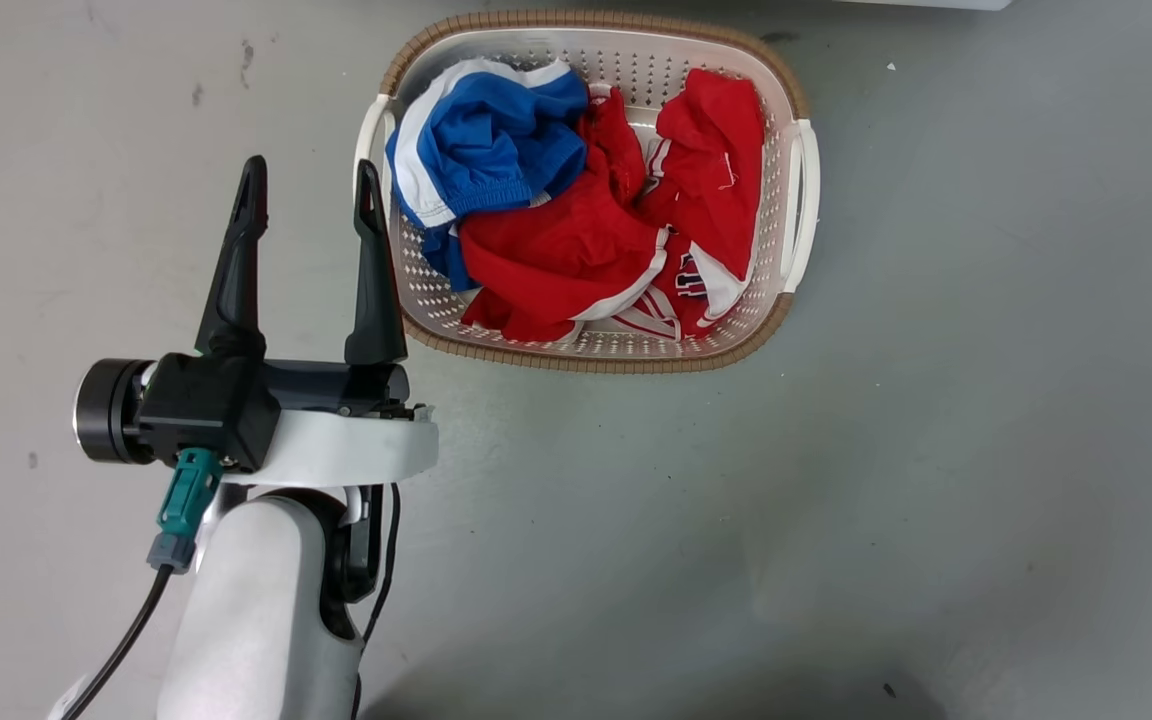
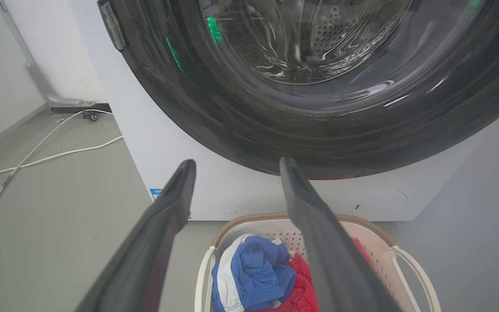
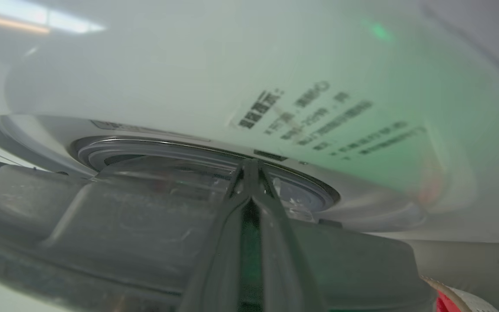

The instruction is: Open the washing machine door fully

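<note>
Two dark fingers of the left gripper (image 1: pixel 312 170) stand well apart in the head view, pointing up the frame over bare grey floor (image 1: pixel 936 450). Nothing lies between them. Just right of the fingers sits a white laundry basket (image 1: pixel 802 190) with a brown woven rim. It holds a blue garment (image 1: pixel 496 140) and red garments (image 1: pixel 556 260).

In the left wrist view, the left gripper (image 2: pixel 237 164) is again spread and empty, aimed at the lower edge of the washing machine door (image 2: pixel 275 130). The door is a round glossy black disc, so it has no long axis. Its flat face is turned outward, toward the camera and the basket (image 2: pixel 409 264) on the floor below it. Its clear bulged centre (image 2: pixel 310 43) shows perforated steel behind. The washing machine (image 2: pixel 167 151) is a white box, with white cables (image 2: pixel 59 151) on the floor beside it.

In the right wrist view, the right gripper (image 3: pixel 251 167) has its fingertips pressed together, and nothing is visible between them. They lie across the door's grey inner side (image 3: pixel 102 225). A gap shows between this side and the machine's white front (image 3: pixel 189 78), which carries printed text (image 3: pixel 319 117), blurred.
</note>
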Robot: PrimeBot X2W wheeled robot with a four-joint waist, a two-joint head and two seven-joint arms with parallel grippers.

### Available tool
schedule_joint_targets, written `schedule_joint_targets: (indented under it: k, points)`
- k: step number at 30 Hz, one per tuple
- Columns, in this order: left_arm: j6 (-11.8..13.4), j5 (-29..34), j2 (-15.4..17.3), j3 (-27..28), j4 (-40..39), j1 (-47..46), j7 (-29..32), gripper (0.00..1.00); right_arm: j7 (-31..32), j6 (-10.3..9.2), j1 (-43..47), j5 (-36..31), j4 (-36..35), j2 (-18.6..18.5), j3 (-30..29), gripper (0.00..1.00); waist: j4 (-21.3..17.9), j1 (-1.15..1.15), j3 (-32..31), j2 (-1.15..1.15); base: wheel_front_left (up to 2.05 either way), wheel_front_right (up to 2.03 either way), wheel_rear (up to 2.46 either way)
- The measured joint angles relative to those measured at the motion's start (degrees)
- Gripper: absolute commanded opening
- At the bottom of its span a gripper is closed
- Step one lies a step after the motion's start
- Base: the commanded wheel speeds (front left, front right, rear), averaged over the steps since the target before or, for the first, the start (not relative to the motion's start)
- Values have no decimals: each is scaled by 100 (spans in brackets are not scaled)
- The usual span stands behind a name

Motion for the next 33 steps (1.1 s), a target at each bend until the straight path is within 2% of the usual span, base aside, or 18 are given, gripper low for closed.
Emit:
schedule_joint_targets:
  k: [8,13,19,33]
  points:
    - [2,-33,0,-32,21,-47,0,100,371,-16,19,-149,-188,-105,242,0,-31,0,7,0,0,0,0]
    - [5,-47,-1,-34,55,-44,0,100,595,-16,341,-159,-414,-132,347,0,-52,0,-113,0,0,0,0]
    - [2,-38,2,16,93,2,0,100,853,-7,838,-122,-753,64,606,0,-93,0,-315,0,0,0,0]
    - [-52,21,0,123,137,233,0,100,1292,-8,1968,55,-1859,116,932,0,-232,-1,-794,0,0,0,0]
